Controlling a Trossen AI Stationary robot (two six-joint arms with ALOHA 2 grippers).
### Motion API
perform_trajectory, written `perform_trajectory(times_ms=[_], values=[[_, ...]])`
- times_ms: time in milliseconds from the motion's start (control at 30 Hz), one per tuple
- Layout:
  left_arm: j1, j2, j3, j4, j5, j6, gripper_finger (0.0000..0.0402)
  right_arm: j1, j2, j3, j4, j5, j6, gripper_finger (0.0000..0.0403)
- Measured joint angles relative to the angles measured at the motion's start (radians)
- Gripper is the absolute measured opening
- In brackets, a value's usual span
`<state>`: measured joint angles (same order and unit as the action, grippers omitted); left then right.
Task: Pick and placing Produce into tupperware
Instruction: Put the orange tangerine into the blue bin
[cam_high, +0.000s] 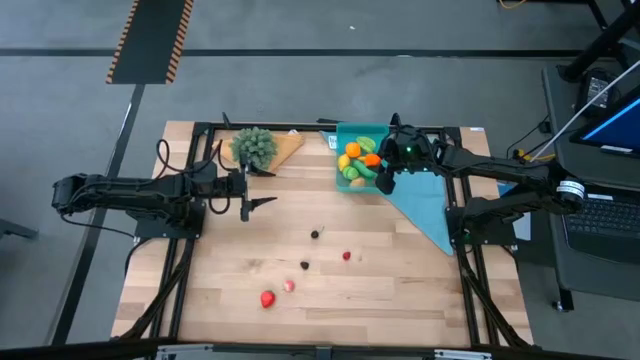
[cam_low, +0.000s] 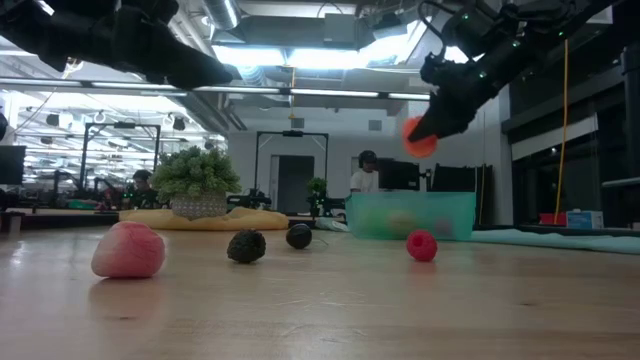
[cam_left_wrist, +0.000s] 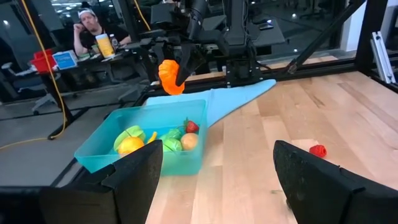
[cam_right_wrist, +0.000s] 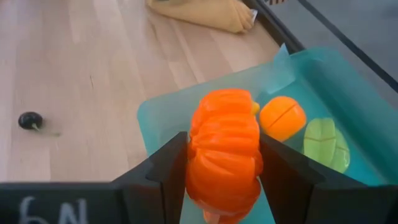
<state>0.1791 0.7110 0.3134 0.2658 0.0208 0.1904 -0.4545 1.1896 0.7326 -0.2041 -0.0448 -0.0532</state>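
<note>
The teal tupperware (cam_high: 345, 180) stands at the table's far middle, with orange, yellow and green produce (cam_left_wrist: 158, 140) inside. My right gripper (cam_right_wrist: 224, 171) hangs over it, shut on an orange ribbed piece (cam_right_wrist: 224, 155), which also shows in the low view (cam_low: 419, 137). Loose produce lies on the table: two dark pieces (cam_high: 316, 234) (cam_high: 305, 265), a small red one (cam_high: 347, 256), a pink one (cam_high: 289, 285) and a red one (cam_high: 267, 298). My left gripper (cam_high: 250, 188) waits open at the left, touching nothing. My right gripper pinches the orange piece by its two opposite ribbed sides (cam_right_wrist: 194, 155) between its two fingers. The fingers slant down from the table's right. The piece is lifted clear above the tupperware (cam_left_wrist: 149, 149), sticking out past the fingertips (cam_low: 432, 120).
A bushy green plant (cam_high: 255, 147) on a tan cloth (cam_high: 287, 147) stands left of the tupperware. A light-blue cloth (cam_high: 425, 205) lies flat to its right. People sit at desks in the room beyond the table (cam_left_wrist: 87, 28).
</note>
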Motion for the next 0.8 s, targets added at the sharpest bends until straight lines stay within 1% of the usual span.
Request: perform_trajectory(times_ms=[300,533,667,800], values=[[0.000,0.001,0.000,-0.002,0.000,-0.001,0.0298,-0.005,0.001,0.004,-0.041,0.000,0.018,0.0174],[0.000,0.001,0.000,-0.001,0.000,-0.006,0.0298,-0.037,0.004,0.096,-0.117,0.001,-0.008,0.0174],[0.000,0.001,0.000,-0.002,0.000,-0.007,0.0298,-0.056,0.036,0.139,-0.137,0.002,-0.028,0.0174],[0.000,0.002,0.000,-0.002,0.000,-0.008,0.0298,-0.066,0.108,0.154,-0.140,0.002,-0.058,0.0174]])
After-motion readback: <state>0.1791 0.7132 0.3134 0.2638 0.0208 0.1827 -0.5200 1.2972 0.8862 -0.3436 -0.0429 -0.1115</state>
